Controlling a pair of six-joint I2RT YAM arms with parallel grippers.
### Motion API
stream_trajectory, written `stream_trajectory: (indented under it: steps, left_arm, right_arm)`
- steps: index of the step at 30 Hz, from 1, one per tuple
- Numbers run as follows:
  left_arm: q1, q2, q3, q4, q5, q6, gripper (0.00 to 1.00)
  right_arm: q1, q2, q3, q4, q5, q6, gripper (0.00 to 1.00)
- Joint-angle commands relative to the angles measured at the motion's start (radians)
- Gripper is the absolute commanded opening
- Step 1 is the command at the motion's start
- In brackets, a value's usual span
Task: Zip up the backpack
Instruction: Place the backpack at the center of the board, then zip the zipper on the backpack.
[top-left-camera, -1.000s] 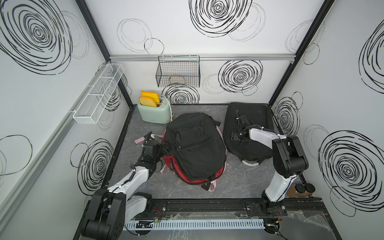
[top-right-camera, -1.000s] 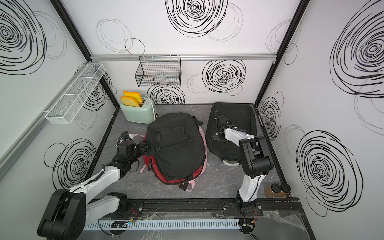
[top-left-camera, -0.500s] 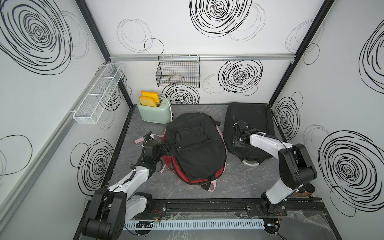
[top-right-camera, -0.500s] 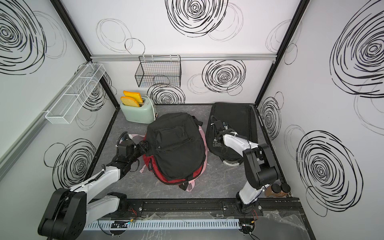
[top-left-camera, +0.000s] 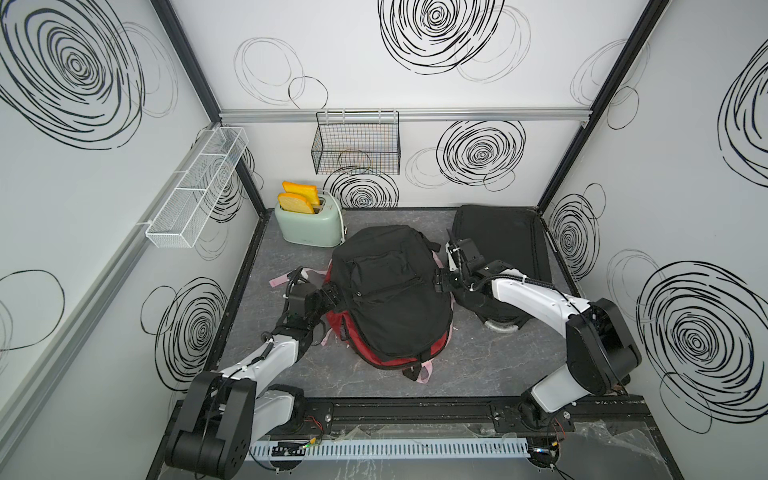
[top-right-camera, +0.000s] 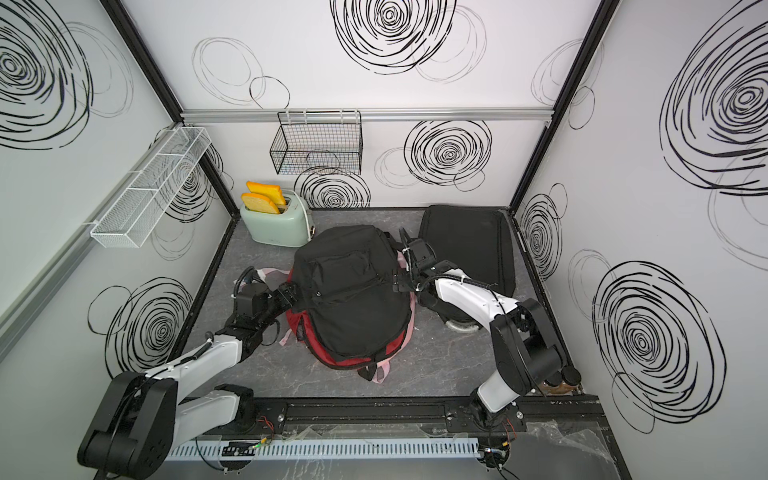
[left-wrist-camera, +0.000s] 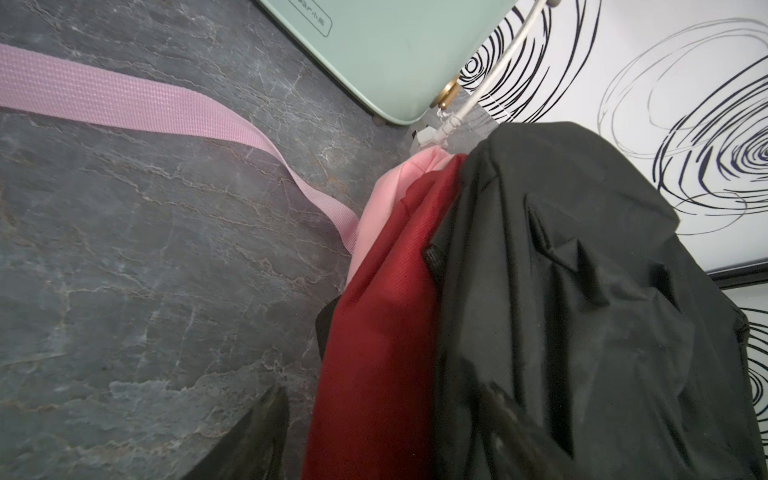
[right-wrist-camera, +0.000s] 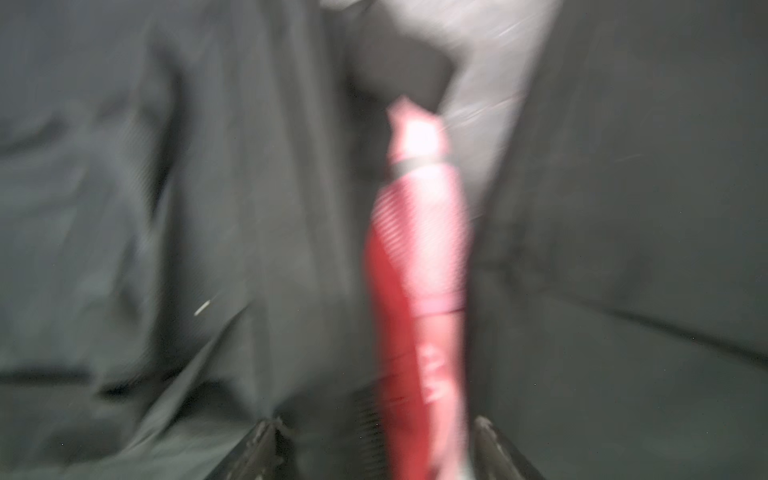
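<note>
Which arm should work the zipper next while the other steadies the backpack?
Probably right: the right gripper sits beside the backpack, fingers apart, while the left gripper straddles its opposite edge. Zipper pull not visible.

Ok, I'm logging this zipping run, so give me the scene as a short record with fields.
backpack: black over red, lying centre, pink straps out
left gripper: open, jaws around backpack's left edge
right gripper: open, at backpack's right side; wrist view blurred
toaster: back left, two toast slices in it
second bag: black, back right
</note>
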Motion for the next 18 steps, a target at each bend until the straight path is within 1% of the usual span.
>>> stream_trajectory:
  steps: [1,7,12,14,15,18]
  left_arm:
    - [0.011,-0.013,-0.025,0.078,0.031,-0.004,0.75]
    - [0.011,-0.101,-0.047,0.075,0.038,-0.006,0.77]
    - [0.011,-0.074,-0.057,0.154,0.109,-0.013,0.77]
    - [0.013,-0.043,-0.063,0.183,0.141,-0.025,0.77]
    - [0.013,-0.029,-0.067,0.232,0.155,-0.031,0.77]
    - [0.016,0.011,-0.070,0.282,0.196,-0.045,0.77]
  right_arm:
    - [0.031,0.003,-0.033,0.019,-0.061,0.003,0.75]
    - [0.021,-0.085,-0.057,0.006,-0.021,-0.003,0.75]
    - [0.016,-0.094,-0.076,0.026,-0.034,-0.003,0.74]
    - [0.014,-0.083,-0.092,0.048,-0.044,-0.002,0.71]
    - [0.013,-0.072,-0.100,0.057,-0.052,-0.001,0.68]
    - [0.009,-0.049,-0.116,0.094,-0.084,0.003,0.58]
